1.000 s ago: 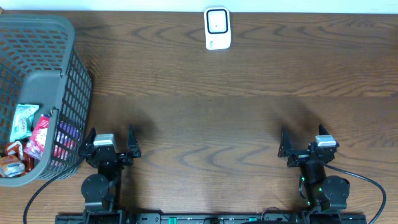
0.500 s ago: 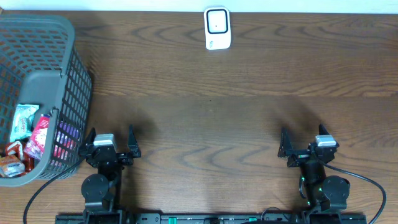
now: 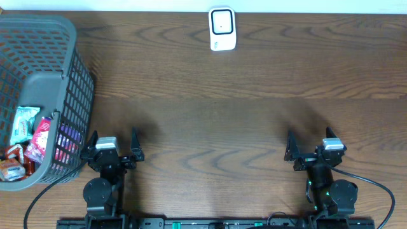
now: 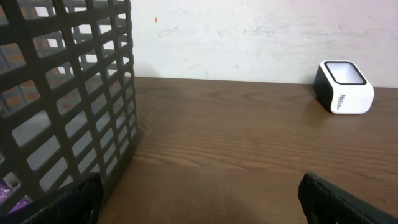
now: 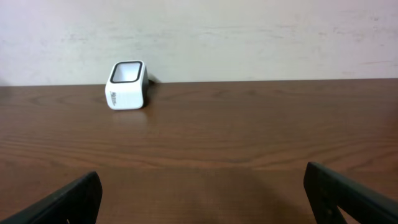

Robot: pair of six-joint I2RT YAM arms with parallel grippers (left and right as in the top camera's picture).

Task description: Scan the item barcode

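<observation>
Currently both arms are held up at the near edge of the table (image 3: 216,114), nothing in hand. The left gripper (image 3: 114,137) is standing wide and empty; the right gripper (image 3: 310,137) is doing the same. In each wrist view the fingertips are showing only in the bottom corners, with bare wood between them.

The items are lying in the basket (image 3: 79,102) at the left edge: a green-white packet (image 3: 24,122), a red packet (image 3: 39,137), something purple (image 3: 67,137) behind the mesh, and an orange one (image 3: 13,165) at the bottom. I can't tell which one is meant for scanning.

The basket is standing upright with its mouth facing up, and the packets are lying inside at the near end, on the left arm's side. Judging by that, the left arm is the natural picker.

The scanner (image 3: 222,28) is sitting at the far edge, centred between the arms, window facing up and tilted toward them. That placement is probably letting either arm present a barcode over it.

Nothing is picked yet, so the task looks unstarted. The next move is likely calling for the left arm to reach into the basket mouth. The risk is the mesh wall, which is crowding the left wrist view (image 4: 68,106).
</observation>
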